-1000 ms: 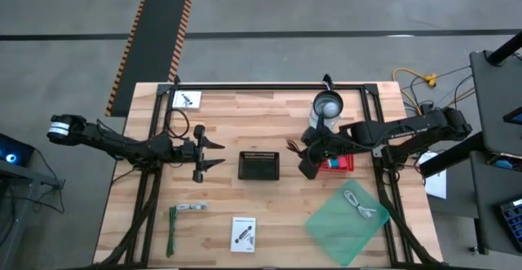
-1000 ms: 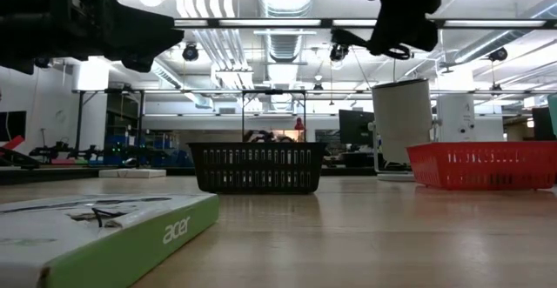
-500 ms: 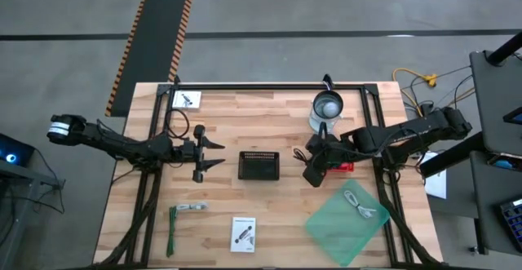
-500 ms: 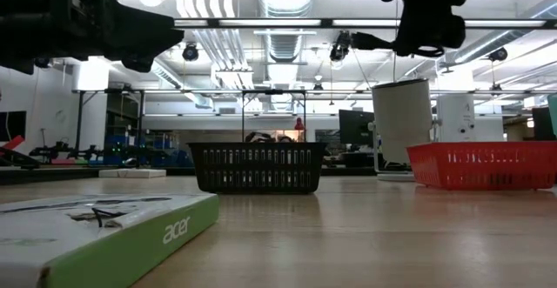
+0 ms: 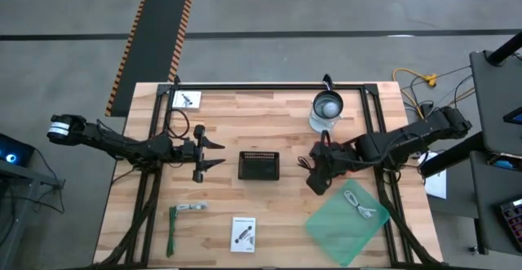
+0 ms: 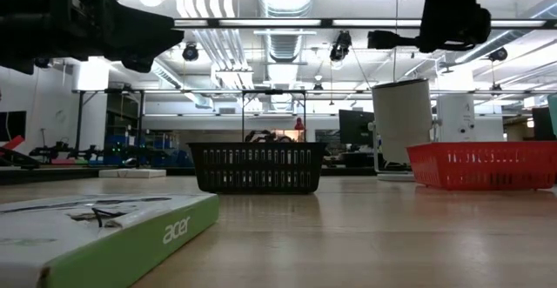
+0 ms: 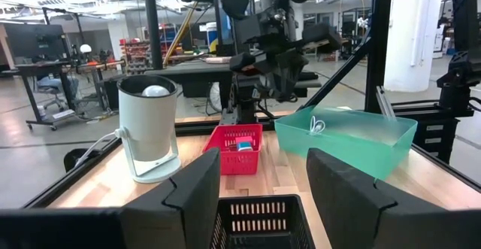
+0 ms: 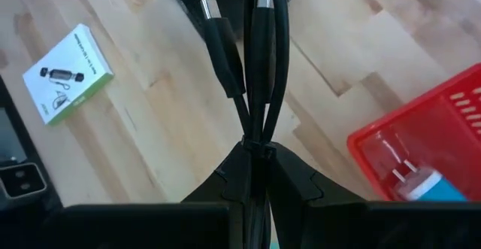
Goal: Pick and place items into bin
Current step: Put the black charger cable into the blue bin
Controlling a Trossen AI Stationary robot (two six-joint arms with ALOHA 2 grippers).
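Now the dark cable [image 8: 259,61], folded into a loop, hangs clamped in the right gripper [image 5: 316,180] above the desk [image 5: 285,221], between the black bin [image 5: 259,165] and the green tray [image 5: 347,221].
Over the last second the right gripper has drifted from beside the red basket [image 8: 421,151] toward the desk's front, away from the black bin, so the drop probably isn't aimed there. In the right wrist view the cable's long axis runs straight out from the closed fingers, plug ends foremost; where it points over the desk is hard to judge. The left gripper [image 5: 205,154] waits part-open and empty, left of the bin.
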